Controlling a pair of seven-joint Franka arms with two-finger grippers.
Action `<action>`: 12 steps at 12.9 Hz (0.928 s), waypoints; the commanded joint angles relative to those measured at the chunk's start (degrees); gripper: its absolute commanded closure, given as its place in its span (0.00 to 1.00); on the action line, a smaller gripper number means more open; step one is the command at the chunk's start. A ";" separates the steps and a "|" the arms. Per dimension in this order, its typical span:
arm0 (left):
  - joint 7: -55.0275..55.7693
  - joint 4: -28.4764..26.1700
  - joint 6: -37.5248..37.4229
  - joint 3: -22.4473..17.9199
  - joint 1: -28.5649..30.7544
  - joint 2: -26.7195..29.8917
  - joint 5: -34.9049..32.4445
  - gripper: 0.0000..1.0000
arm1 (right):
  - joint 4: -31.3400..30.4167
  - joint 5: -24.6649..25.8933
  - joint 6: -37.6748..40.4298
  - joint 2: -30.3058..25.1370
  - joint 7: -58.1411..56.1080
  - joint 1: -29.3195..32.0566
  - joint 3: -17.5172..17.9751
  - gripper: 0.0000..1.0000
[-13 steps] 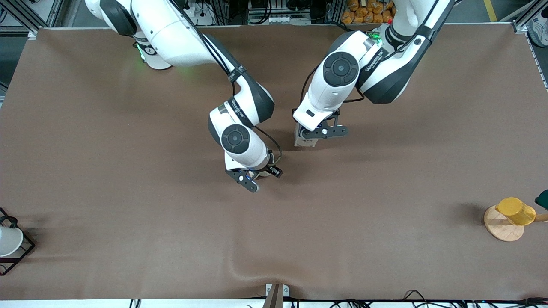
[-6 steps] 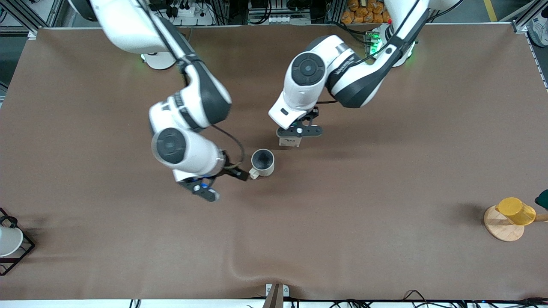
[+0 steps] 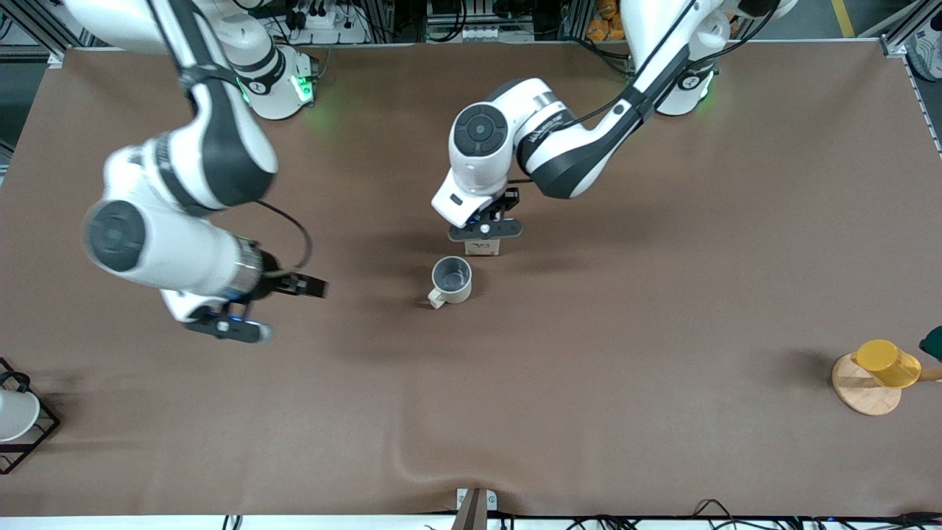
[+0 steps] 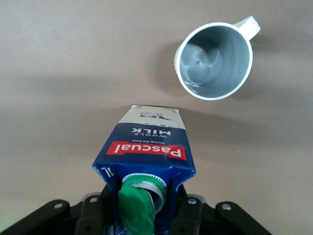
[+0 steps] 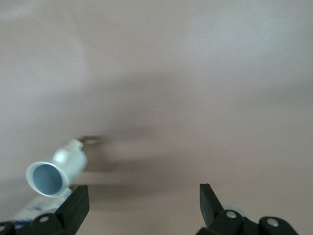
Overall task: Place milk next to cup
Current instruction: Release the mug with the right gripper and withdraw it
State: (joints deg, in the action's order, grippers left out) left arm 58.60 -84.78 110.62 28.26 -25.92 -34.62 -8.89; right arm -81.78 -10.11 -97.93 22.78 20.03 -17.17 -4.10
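Observation:
The milk (image 3: 483, 248), a dark blue and white carton with a red band and a green cap, is upright in my left gripper (image 3: 486, 231), which is shut on its top. It hangs low over the table, just beside the cup (image 3: 450, 280). In the left wrist view the milk (image 4: 146, 147) sits between the jaws of my left gripper (image 4: 146, 198), with the cream-white, grey-lined cup (image 4: 214, 61) close to its base. My right gripper (image 3: 246, 313) is open and empty over bare table toward the right arm's end. In the right wrist view the right gripper (image 5: 142, 203) is wide open and the cup (image 5: 51, 174) shows blurred.
A yellow cup (image 3: 887, 362) lies on a round wooden stand (image 3: 865, 394) at the left arm's end. A plain white cup (image 3: 13, 414) in a black wire frame (image 3: 45, 427) stands at the right arm's end. The brown cloth has a ridge (image 3: 412, 462) near the front edge.
My right arm has swung away from the cup toward its own end of the table, uncovering the cup. My left gripper has carried the milk closer to the cup.

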 commanded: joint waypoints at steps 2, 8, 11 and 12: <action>3.35 2.78 4.50 -3.99 -5.18 -2.91 -1.65 0.52 | -8.65 4.92 0.11 -9.49 -11.30 5.81 1.37 0.00; 4.15 4.80 5.57 -6.80 -9.58 -4.93 -1.66 0.50 | -11.56 6.24 0.01 -15.91 -26.25 13.65 1.46 0.00; 3.97 4.80 6.36 -7.34 -10.03 -5.10 -1.74 0.32 | -13.23 8.17 0.28 -20.48 -27.93 14.53 1.81 0.00; 3.97 4.71 6.97 -7.43 -10.03 -5.11 -1.74 0.00 | -13.23 8.43 0.54 -21.27 -29.24 14.79 1.90 0.00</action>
State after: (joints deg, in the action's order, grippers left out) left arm 60.81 -81.70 116.28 21.45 -35.00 -38.06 -9.26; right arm -91.65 -3.19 -97.09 5.89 -7.35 -4.05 -3.89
